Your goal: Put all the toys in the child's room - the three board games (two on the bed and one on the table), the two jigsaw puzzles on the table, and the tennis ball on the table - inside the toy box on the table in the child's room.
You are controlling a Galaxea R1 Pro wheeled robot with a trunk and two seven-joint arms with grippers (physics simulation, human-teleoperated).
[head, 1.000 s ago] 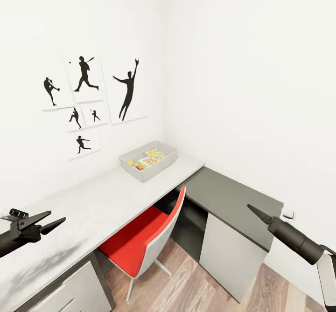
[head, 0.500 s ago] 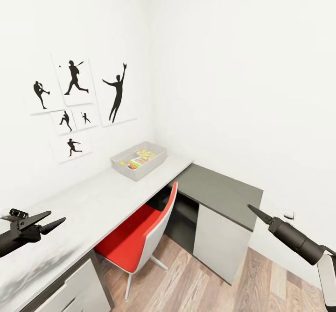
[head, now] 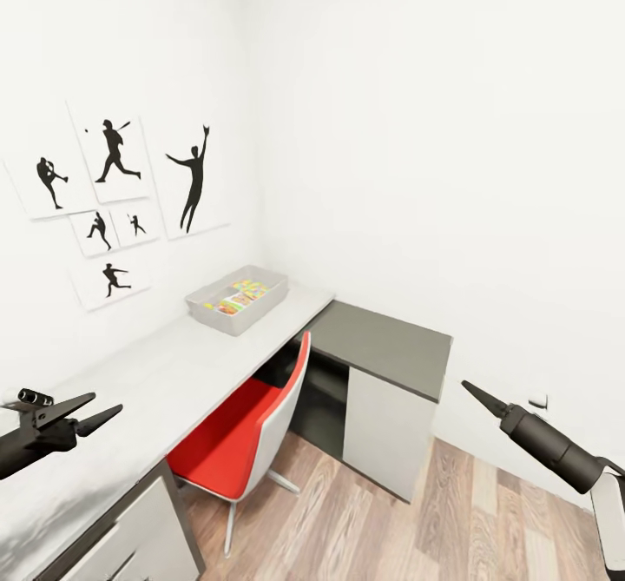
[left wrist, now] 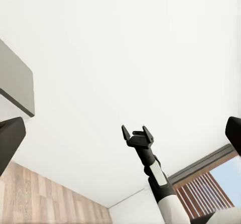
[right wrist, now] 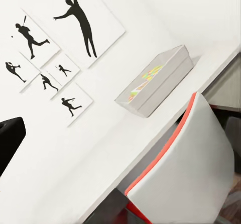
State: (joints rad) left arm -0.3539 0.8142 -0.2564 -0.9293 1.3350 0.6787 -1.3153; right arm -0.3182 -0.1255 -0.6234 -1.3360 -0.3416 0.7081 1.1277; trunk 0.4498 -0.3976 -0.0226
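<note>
At eleven o'clock on the worktop (head: 165, 364) sits the toy box (head: 236, 298), toys inside. My left claw (head: 87, 414) gapes empty; right claw (head: 473, 390) unclear. Those flat boxes look light, stiff; grab edges.

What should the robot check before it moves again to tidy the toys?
1. Shallow light-grey toy box sits on the long white-topped table: ok.
2. Colourful toys lie inside the box: ok; which ones, cannot tell.
3. Left gripper carries nothing, jaws apart: ok.
4. Right gripper open or shut: cannot tell.
5. Red-and-white chair stands tucked at the table, in the way of approach: not ok.
6. Bed toys collected: cannot tell.
</note>
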